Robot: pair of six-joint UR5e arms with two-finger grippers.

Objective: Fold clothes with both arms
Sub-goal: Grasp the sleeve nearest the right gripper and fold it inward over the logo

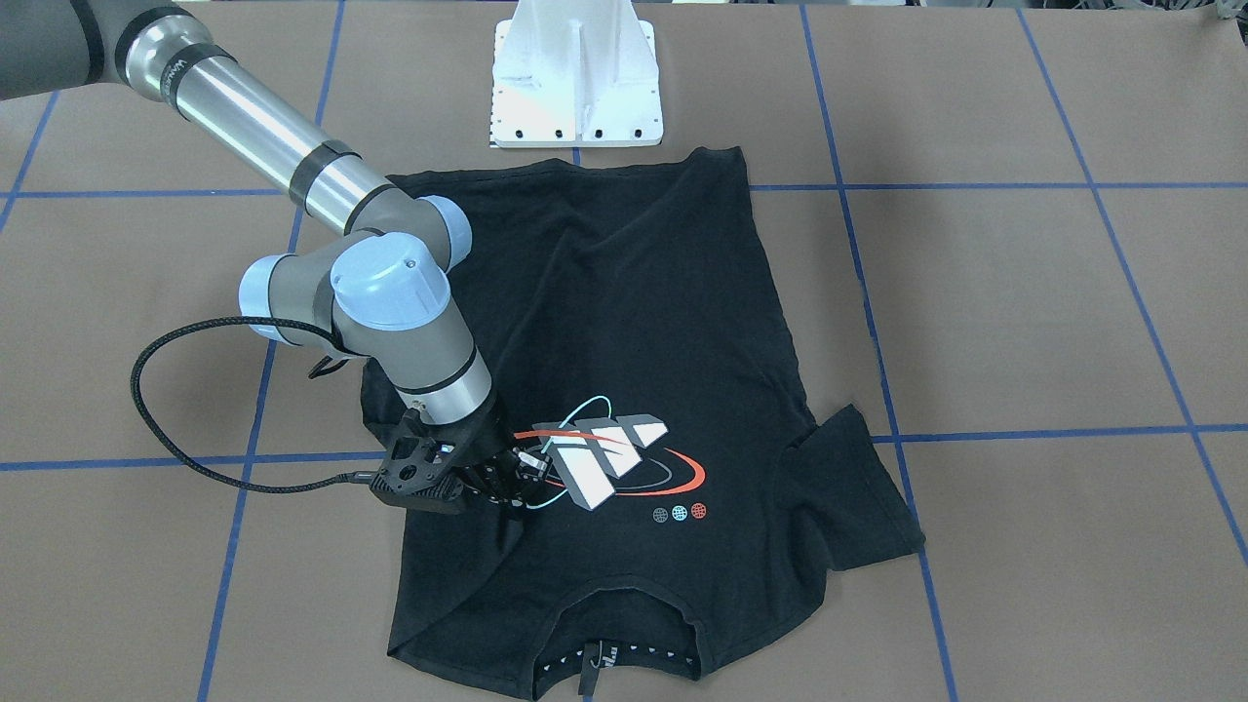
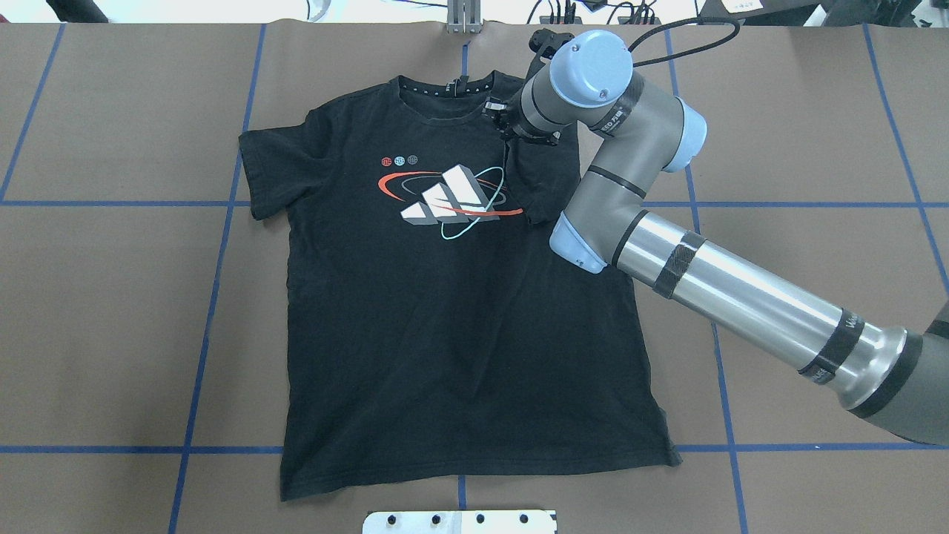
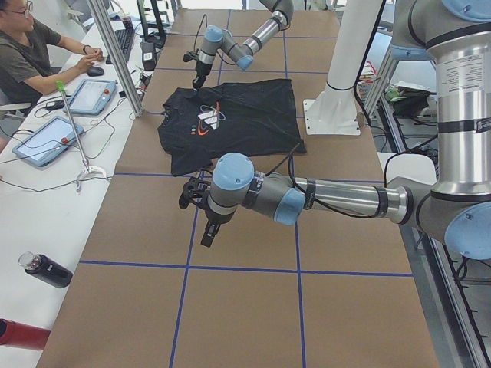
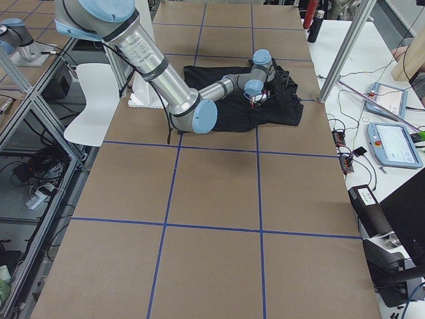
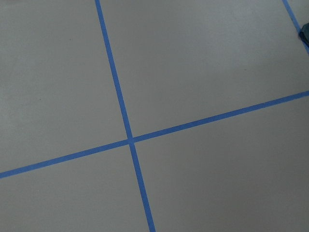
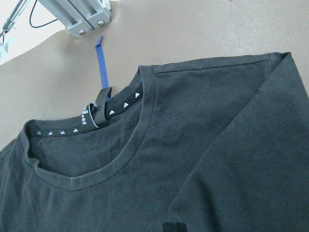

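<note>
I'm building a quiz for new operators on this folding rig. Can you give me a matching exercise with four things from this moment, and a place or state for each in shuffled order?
Things:
1. sleeve on the robot's left
2. sleeve on the robot's right
3. left pincer
4. white pedestal

Places or states:
A. drawn in over the chest of the T-shirt
B. above the bare table, away from the T-shirt
C. spread out flat on the table
D. just past the T-shirt's hem

Pairs: 1-C, 2-A, 3-B, 4-D
</note>
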